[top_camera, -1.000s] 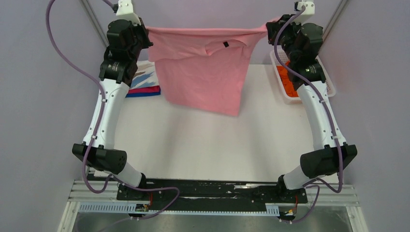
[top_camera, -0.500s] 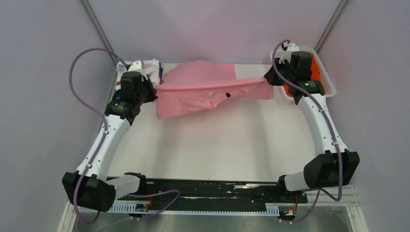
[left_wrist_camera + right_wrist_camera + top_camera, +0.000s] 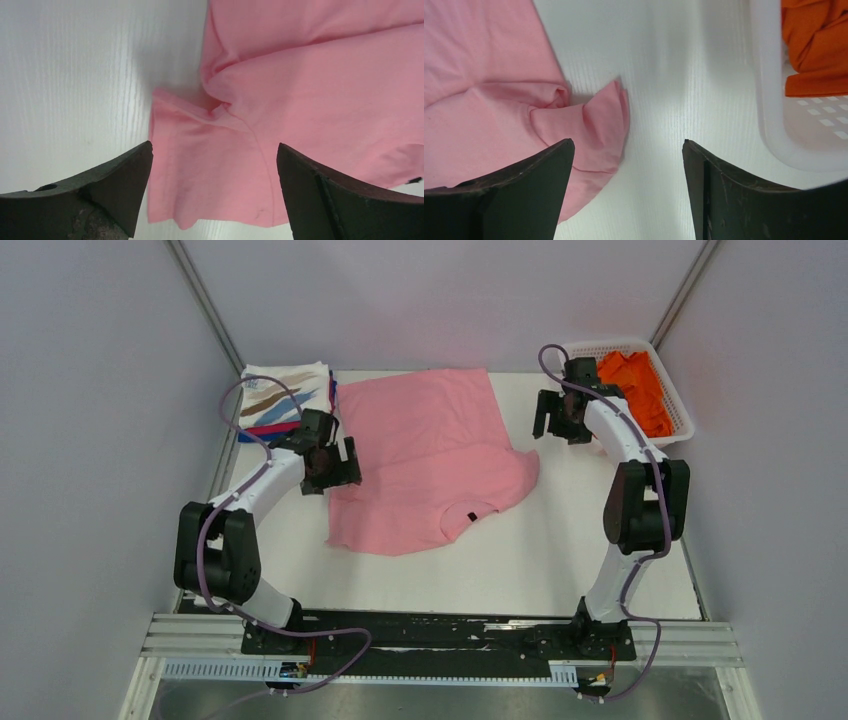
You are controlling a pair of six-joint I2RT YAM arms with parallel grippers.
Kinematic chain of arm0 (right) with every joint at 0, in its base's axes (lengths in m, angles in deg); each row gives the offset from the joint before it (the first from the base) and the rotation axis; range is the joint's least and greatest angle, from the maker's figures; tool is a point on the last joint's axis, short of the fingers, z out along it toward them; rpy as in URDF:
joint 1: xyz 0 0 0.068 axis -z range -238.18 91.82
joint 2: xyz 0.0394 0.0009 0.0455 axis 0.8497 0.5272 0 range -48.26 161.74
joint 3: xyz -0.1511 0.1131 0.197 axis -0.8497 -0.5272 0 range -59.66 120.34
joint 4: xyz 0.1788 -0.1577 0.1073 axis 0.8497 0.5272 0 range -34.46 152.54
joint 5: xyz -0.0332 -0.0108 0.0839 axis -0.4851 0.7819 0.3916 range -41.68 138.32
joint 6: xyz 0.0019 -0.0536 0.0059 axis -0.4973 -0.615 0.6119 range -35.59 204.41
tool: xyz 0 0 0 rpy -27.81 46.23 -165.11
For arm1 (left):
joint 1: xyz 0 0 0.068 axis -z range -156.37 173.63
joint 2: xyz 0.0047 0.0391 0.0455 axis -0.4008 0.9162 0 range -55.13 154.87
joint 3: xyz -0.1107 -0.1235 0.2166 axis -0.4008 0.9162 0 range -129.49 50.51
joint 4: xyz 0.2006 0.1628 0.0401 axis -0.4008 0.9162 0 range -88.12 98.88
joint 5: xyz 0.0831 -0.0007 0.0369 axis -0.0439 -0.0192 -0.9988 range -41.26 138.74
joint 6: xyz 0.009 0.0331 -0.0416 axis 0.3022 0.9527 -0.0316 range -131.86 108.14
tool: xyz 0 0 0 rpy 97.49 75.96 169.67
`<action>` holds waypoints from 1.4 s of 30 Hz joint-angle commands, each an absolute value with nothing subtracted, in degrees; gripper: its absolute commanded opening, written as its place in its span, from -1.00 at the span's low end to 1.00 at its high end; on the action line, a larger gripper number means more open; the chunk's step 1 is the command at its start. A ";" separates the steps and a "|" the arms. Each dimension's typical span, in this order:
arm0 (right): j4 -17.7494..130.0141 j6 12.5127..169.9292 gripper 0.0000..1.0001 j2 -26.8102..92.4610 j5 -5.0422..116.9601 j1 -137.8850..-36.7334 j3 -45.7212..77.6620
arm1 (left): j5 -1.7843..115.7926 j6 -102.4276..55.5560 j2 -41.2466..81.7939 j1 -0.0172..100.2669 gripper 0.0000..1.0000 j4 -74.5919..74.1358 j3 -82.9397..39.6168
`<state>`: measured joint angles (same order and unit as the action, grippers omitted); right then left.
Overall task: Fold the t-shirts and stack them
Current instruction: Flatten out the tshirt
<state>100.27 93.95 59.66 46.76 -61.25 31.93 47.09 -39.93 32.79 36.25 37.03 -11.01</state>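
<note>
Both wide and empty, my left pincer [image 3: 214, 150] and right pincer [image 3: 628, 145] should first flatten the bunched sleeves of the pink t-shirt [image 3: 430, 450].

2 white arms [image 3: 262, 480], black pincers [image 3: 214, 146], purple cables [image 3: 541, 355]

A pink t-shirt [image 3: 430, 455] lies flat over the middle and far part of the white table [image 3: 560, 560], leaving a broad bare band of tabletop between its collar edge and the arm bases. The left gripper [image 3: 333, 462] hangs with jaws apart over the shirt's left sleeve, with a narrow bare strip to its left before the side wall [image 3: 100, 440]. A stack of folded shirts [image 3: 285, 400] fills the far left corner. The right gripper [image 3: 556, 418], jaws apart, sits above a bare lane between the shirt's right sleeve and the white basket [image 3: 684, 426], which holds an orange shirt [image 3: 630, 380] and blocks the far right corner
</note>
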 commanded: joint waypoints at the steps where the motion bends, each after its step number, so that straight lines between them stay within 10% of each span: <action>1: 99.94 96.20 0.75 55.85 40.46 -62.51 33.33 | 49.36 -38.05 29.64 37.65 1.00 33.61 -16.76; 14: 78.49 106.62 1.00 39.73 55.81 -76.72 3.10 | 59.76 -36.43 53.68 38.09 1.00 28.23 -33.79; 23: 74.25 111.38 1.00 46.95 53.83 -77.91 0.78 | 64.14 -40.34 56.56 40.16 1.00 20.13 -24.55; 35: 74.25 109.33 1.00 69.39 55.76 -68.35 20.99 | 69.07 -55.77 42.61 61.44 1.00 6.11 1.27; 42: 76.97 103.09 1.00 85.11 54.65 -66.86 47.82 | 67.62 -55.30 50.98 69.60 1.00 1.58 -12.96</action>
<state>76.16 108.11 78.53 56.46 -67.22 36.69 68.18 -53.81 45.84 69.60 2.54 -4.67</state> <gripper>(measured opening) 0.998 0.997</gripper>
